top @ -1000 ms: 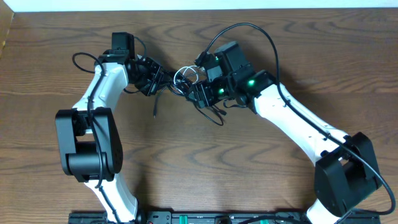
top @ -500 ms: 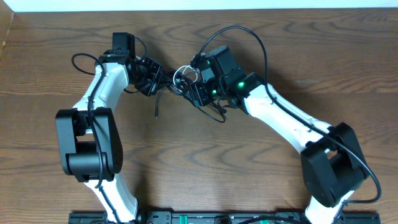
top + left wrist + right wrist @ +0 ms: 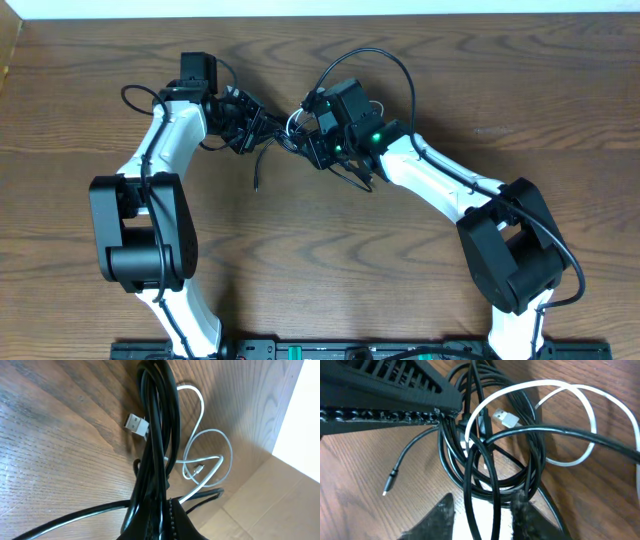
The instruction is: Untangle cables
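Cables [image 3: 290, 133] hung knotted above the table [image 3: 500, 80] between my arms — left gripper [image 3: 255, 128] clamped on them, right gripper [image 3: 482, 507] jaws apart astride one black strand [image 3: 468, 500] — nearer the knot.

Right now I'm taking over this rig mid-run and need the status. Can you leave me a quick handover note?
Left gripper: shut on the black cables.
Right gripper: jaws apart around a black strand, not clamped.
White cable: tangled among the black ones, all one knot between the arms.
Done: nothing separated.
Left to do: pull each cable free.
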`<action>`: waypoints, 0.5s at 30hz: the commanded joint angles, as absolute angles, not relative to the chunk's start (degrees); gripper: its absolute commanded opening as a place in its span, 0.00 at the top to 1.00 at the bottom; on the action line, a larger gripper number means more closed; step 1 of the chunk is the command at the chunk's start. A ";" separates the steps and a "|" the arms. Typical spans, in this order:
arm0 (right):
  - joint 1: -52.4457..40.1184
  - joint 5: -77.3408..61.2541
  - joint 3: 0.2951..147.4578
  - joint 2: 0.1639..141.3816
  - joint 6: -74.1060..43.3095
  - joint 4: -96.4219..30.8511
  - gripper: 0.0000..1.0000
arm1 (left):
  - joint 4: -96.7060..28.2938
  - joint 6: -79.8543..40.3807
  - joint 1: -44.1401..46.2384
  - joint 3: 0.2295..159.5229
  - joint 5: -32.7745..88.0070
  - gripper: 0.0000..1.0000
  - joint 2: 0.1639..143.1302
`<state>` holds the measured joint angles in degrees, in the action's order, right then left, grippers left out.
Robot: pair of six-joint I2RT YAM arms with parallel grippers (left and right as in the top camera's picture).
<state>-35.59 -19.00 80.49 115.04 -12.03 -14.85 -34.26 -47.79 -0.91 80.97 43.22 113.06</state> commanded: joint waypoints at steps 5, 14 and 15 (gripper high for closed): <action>-34.72 -18.37 80.51 115.31 -12.08 -16.93 0.99 | -32.95 -40.82 -0.82 80.84 41.32 0.92 112.49; -30.68 -24.29 80.53 110.87 -14.74 -16.95 0.99 | -34.28 -22.22 -0.82 80.84 30.57 0.91 112.49; -30.37 -24.84 80.53 110.41 -14.74 -16.95 0.99 | -34.26 -21.69 -0.80 80.84 30.57 0.91 112.51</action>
